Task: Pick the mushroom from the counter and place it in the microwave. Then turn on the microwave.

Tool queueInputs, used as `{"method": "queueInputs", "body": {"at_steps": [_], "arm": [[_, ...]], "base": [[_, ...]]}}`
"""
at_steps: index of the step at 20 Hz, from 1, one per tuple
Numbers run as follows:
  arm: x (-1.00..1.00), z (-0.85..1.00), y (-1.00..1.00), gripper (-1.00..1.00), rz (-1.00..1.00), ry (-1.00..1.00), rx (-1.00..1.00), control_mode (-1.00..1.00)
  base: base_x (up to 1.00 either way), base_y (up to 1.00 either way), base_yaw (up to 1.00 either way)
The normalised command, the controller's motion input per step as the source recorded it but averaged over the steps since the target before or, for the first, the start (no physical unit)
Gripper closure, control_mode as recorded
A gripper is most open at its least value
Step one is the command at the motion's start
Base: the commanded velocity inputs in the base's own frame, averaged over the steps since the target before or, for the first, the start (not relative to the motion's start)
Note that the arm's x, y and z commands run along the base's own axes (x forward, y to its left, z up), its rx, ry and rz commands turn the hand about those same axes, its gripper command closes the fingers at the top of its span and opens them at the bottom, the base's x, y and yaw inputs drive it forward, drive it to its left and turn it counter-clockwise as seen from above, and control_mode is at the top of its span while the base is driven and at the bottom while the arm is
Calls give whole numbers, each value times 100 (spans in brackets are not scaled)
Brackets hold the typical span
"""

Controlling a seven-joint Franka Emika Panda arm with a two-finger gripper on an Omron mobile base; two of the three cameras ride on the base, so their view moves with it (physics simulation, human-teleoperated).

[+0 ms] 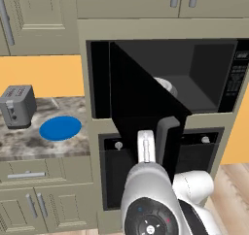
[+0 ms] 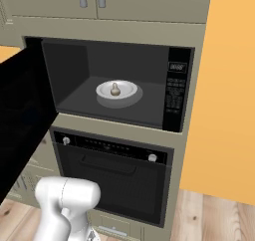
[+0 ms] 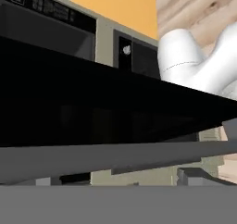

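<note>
A black built-in microwave point(image 2: 109, 80) stands open in a tall beige cabinet, its dark door point(image 1: 141, 108) swung out to the left. Inside, a tiny tan mushroom point(image 2: 115, 89) sits upright on a shallow white dish point(image 2: 117, 91) in the middle of the cavity floor, so the placing step looks done. Below it is a black oven point(image 2: 117, 180). To the left, the marble tabletop point(image 1: 29, 144) carries a grey toaster point(image 1: 17, 106) and a blue plate point(image 1: 60, 128).

The white arm point(image 1: 146, 195) rises close behind the open door, and the hand's own camera looks along the door's dark edge at very short range. The hand is released, fingers spread wide, holding nothing.

The door must be shut before starting. Pushed too hard, it could jolt the mushroom over; a glancing push could slide off the edge, leaving the door ajar and the keypad point(image 2: 175, 93) useless.
</note>
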Motion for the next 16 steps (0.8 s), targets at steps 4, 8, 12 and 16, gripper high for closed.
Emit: {"method": "queueInputs", "body": {"at_steps": [4,8,12,16], "arm": [[0,-2,-48,-100,-15,-4,0,-100],[0,-2,-47,-100,-16,-5,0,-100],[5,-3,-47,-100,-14,-1,0,-100],[11,-3,-46,-100,-11,-1,0,-100]], "base": [[0,0,0],[0,0,0],[0,0,0],[0,0,0]]}}
